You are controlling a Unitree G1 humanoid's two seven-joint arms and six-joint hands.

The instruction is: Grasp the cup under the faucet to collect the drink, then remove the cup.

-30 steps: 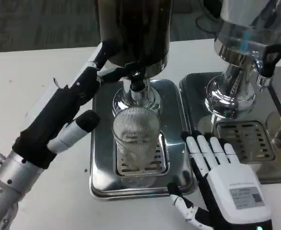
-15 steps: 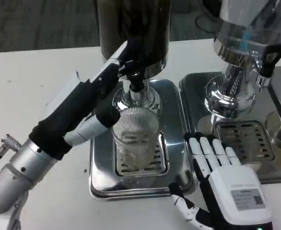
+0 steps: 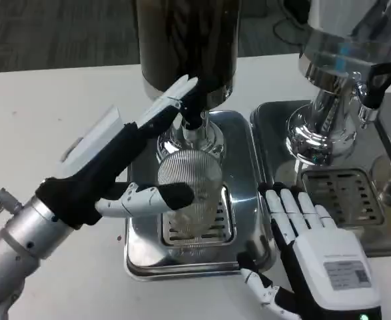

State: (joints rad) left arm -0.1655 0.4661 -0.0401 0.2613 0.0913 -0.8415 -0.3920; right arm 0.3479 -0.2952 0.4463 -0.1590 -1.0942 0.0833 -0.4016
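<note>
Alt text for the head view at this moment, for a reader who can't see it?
The left hand reaches across a ribbed glass cup on a steel drip tray under a dark dispenser's faucet. The right hand rests open at the tray's right edge, near a second dispenser.

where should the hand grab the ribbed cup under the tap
Grip the ribbed cup around its upright side wall, coming from the left: the left hand is already beside it there, and the faucet blocks the top.
</note>
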